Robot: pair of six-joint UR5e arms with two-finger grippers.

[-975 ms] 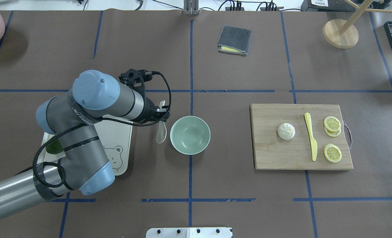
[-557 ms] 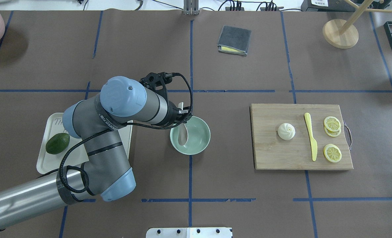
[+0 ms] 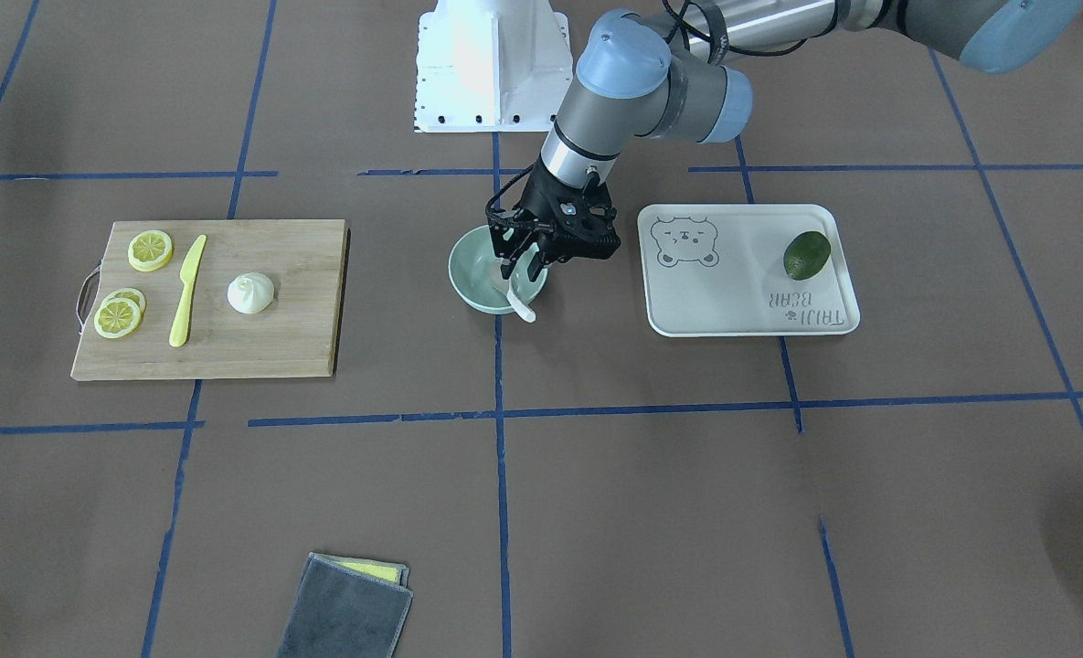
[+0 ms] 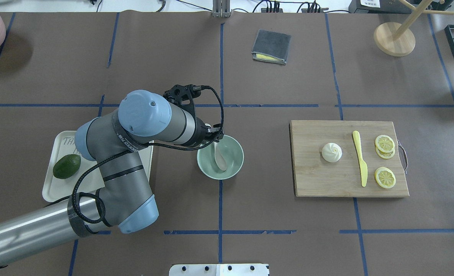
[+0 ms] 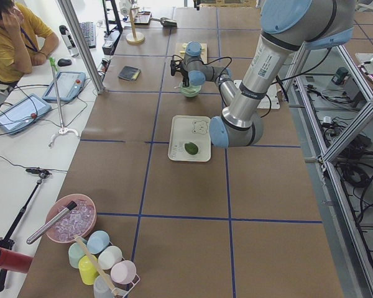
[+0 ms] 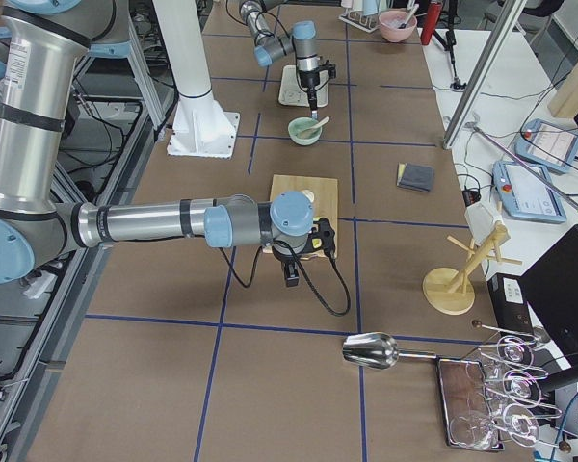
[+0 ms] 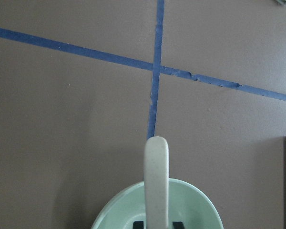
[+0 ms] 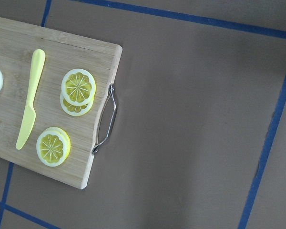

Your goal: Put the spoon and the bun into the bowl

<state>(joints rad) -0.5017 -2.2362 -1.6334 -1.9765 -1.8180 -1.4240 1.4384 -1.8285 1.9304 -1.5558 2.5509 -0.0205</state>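
The off-white spoon (image 4: 220,157) lies tilted in the mint-green bowl (image 4: 235,153), its handle resting over the rim (image 3: 526,313). My left gripper (image 4: 212,136) hovers over the bowl's edge, its fingers (image 3: 504,256) spread either side of the handle and apart from it. In the left wrist view the spoon (image 7: 156,181) rises from the bowl (image 7: 117,217). The white pleated bun (image 4: 331,152) sits on the wooden cutting board (image 4: 315,176). My right gripper (image 6: 291,277) hangs beside the board in the exterior right view; I cannot tell whether it is open or shut.
On the board lie a yellow plastic knife (image 4: 359,157) and lemon slices (image 4: 384,143). A white tray (image 4: 64,188) with an avocado (image 4: 66,166) is left of the bowl. A folded grey cloth (image 4: 271,46) and a wooden stand (image 4: 394,38) are at the back.
My left gripper carried the spoon rightward from beside the bowl to over it. The spoon then went from hanging in the fingers to lying in the bowl.
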